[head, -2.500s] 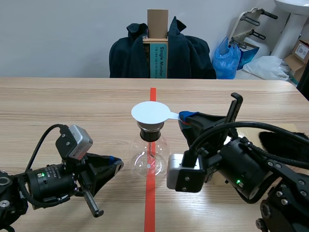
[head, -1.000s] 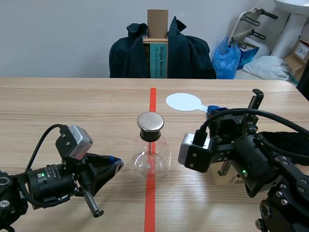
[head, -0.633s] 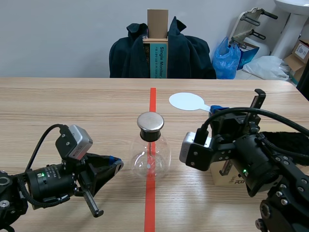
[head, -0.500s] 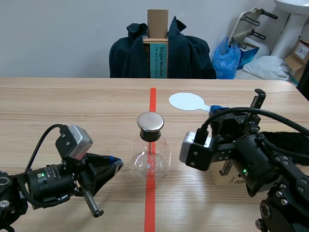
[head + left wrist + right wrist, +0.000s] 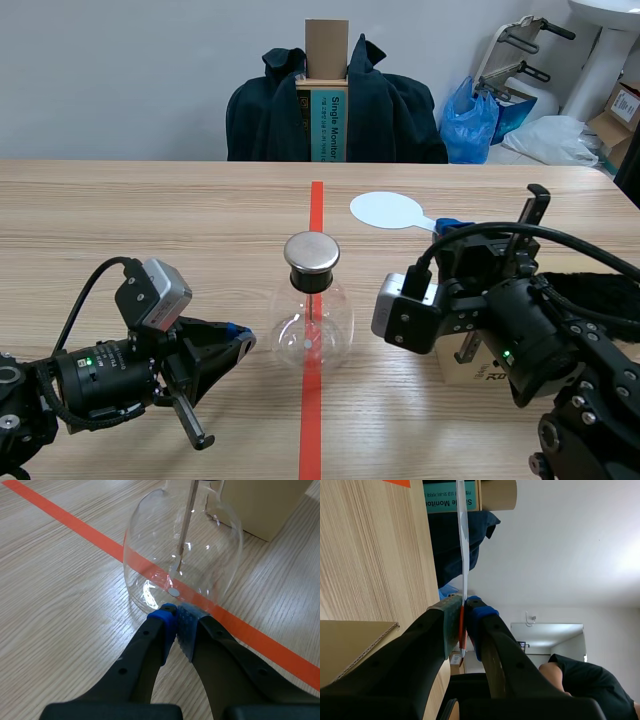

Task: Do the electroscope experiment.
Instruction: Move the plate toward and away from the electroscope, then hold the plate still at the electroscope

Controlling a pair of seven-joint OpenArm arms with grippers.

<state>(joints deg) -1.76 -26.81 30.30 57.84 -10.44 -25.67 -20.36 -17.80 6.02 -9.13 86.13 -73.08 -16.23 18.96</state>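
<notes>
The electroscope, a round glass flask (image 5: 312,332) with a metal cap (image 5: 311,253) and a thin rod inside, stands on the red tape line at the table's middle. My left gripper (image 5: 240,340) rests shut on nothing, its tips just short of the flask's base (image 5: 182,555) on the left. My right gripper (image 5: 448,227) is shut on the handle of a white disc paddle (image 5: 386,211), held above the table to the flask's back right. In the right wrist view the paddle (image 5: 463,535) appears edge-on between the pads.
A cardboard box (image 5: 478,365) sits under the right arm near the front right. A chair draped with a dark jacket (image 5: 335,105) and a cardboard box (image 5: 326,80) stand beyond the far table edge. Bags and clutter lie at the back right.
The right gripper lifted the white disc off the flask's cap and carried it back and to the right; it has held still for the last half second. The left arm has not moved.
</notes>
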